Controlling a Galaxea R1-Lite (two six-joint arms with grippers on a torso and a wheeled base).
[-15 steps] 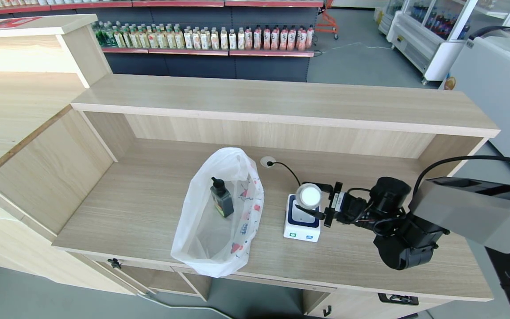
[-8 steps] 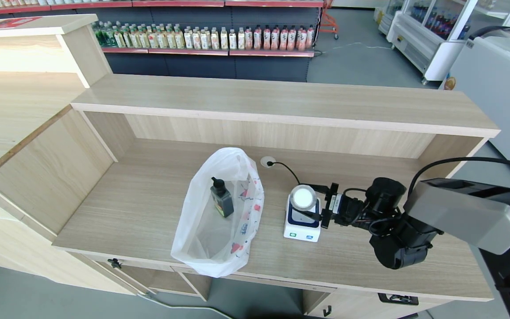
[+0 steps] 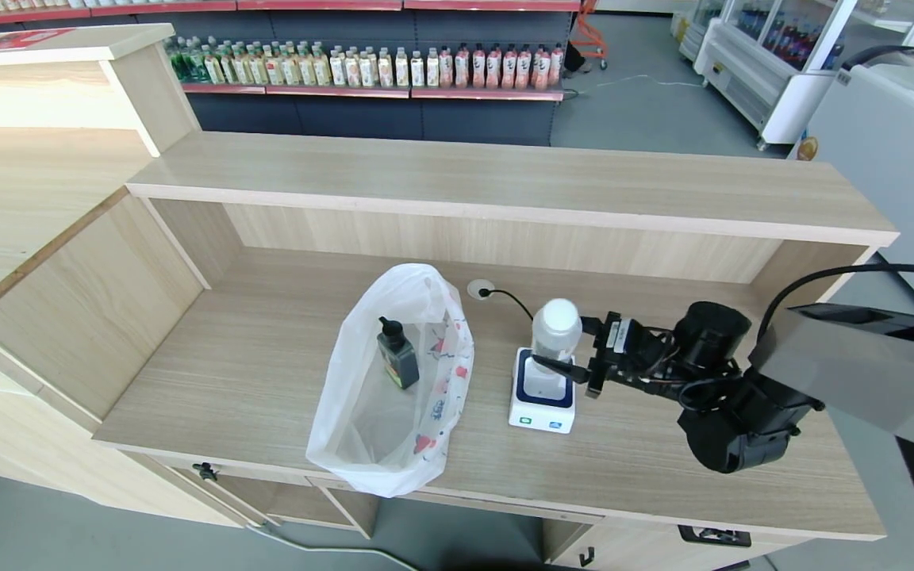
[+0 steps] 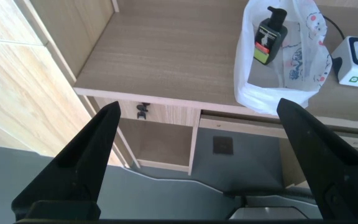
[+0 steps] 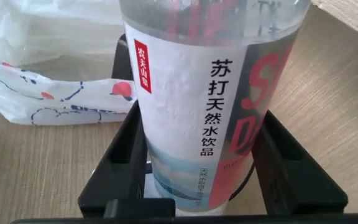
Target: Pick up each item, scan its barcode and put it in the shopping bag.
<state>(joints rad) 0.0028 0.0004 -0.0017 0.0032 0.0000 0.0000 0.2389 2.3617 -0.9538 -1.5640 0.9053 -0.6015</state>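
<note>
Since a second ago the bottle (image 3: 556, 333) rose and tipped nearly upright, with the right gripper (image 3: 566, 346) clamped round its body directly above the scanner (image 3: 542, 400). Bag (image 3: 393, 381) stood just left of the scanner on the counter (image 3: 266, 357), pump bottle (image 3: 397, 358) inside. Left gripper (image 4: 194, 162) hung before the counter's front edge, jaws spread wide.

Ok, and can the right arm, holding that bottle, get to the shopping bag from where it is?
Probably yes. The right gripper holds the bottle upright over the scanner, and the shopping bag sits open just beside the scanner with nothing between them. The pump bottle inside leaves room.
</note>
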